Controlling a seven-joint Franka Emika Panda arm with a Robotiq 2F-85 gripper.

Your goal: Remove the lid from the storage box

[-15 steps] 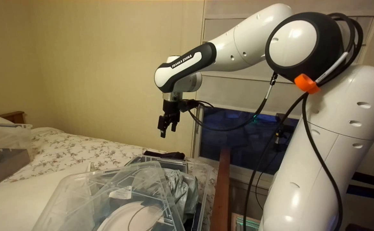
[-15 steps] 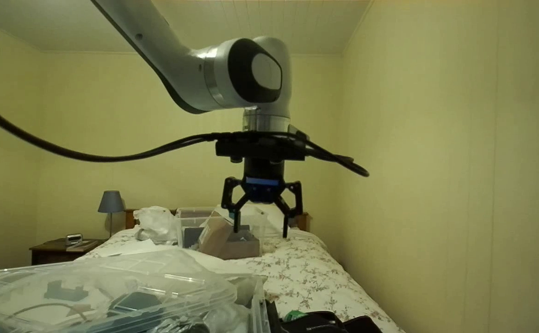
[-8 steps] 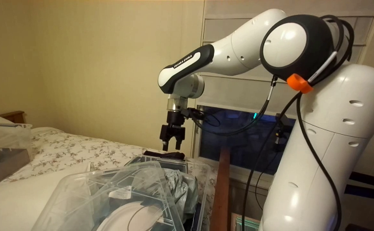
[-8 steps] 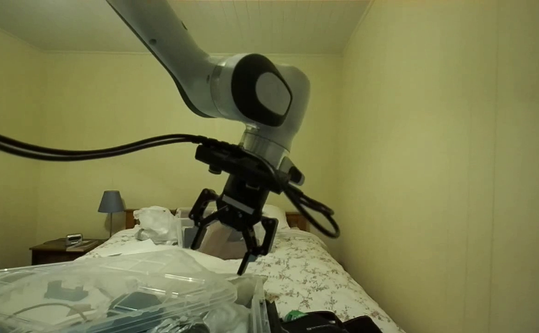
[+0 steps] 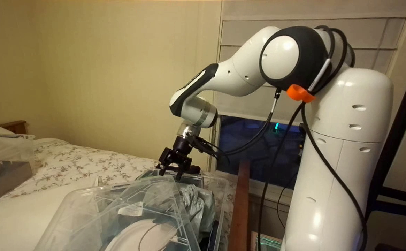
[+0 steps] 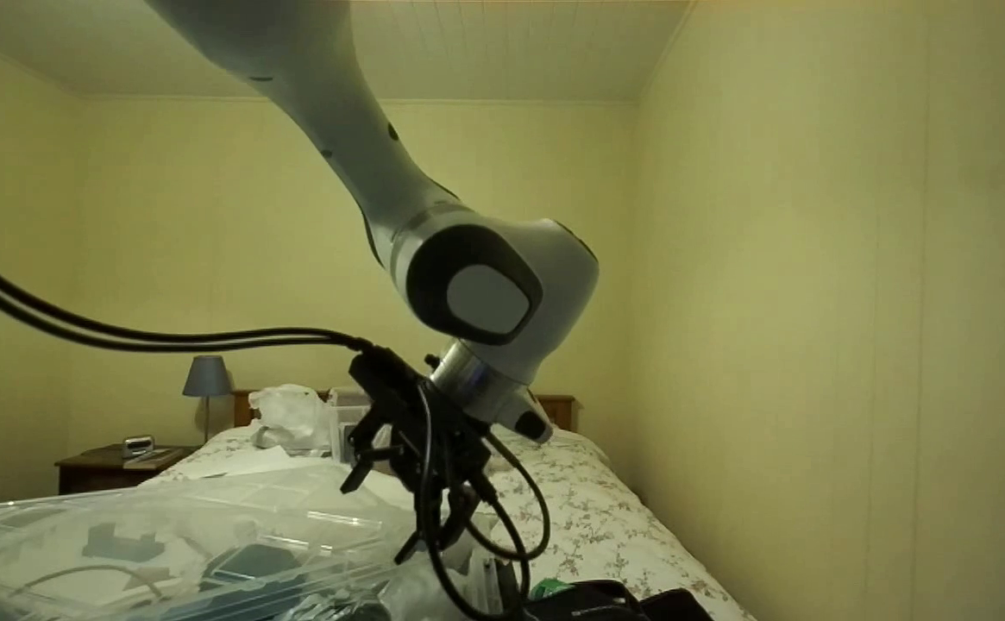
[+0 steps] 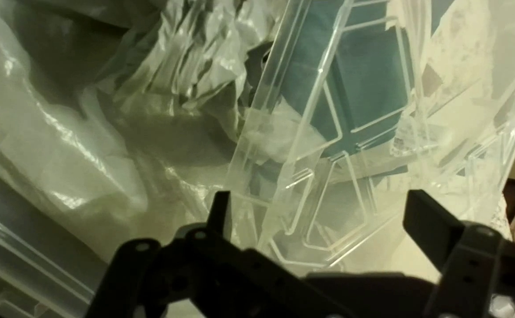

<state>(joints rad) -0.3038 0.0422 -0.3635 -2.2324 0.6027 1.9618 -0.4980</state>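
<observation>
Behind is the bed [image 6: 588,509]; we see the lid [image 7: 354,141] lying askew over the box [image 7: 23,256]; near them, the gripper [image 5: 170,174] is widely spread.

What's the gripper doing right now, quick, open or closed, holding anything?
Gripper: open, fingers spread wide, holding nothing; the lid shows between them in the wrist view, not clamped.

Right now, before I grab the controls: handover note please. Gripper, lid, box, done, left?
Gripper: open, by a corner of the lid; no grip, contact can't be told.
Lid: lying askew over the storage box, leaving a crumpled greyish bag uncovered.
Done: part of the box lies open; lid not yet removed.
Left: likely close on the lid's edge, lift it clear, set it aside.
</observation>
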